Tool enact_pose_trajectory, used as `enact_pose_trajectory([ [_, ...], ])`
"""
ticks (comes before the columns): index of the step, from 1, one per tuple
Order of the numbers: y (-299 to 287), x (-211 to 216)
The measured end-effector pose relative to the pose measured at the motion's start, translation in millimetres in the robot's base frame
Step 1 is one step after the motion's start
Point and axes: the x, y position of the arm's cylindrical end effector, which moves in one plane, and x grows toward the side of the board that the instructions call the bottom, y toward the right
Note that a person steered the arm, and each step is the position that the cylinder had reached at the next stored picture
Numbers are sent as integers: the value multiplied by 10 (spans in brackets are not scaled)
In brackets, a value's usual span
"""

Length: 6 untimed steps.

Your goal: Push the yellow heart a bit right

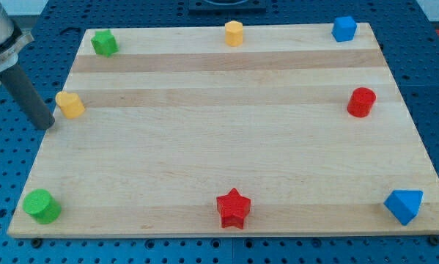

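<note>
My tip [48, 126] sits at the left edge of the wooden board [219, 147], just left of the yellow heart [70, 105]. Green blocks occupy upper left [104, 42] and lower left [42, 206]; a red star [233, 208] lies bottom centre.

wooden board [226, 147], eight coloured blocks on it
</note>
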Motion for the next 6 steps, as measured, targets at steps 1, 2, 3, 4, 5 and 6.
enact_pose_trajectory([
  [1,3,-66],
  [2,8,-129],
  [3,5,-237],
  [4,5,-237],
  [5,174,-259],
  [6,196,-259],
])
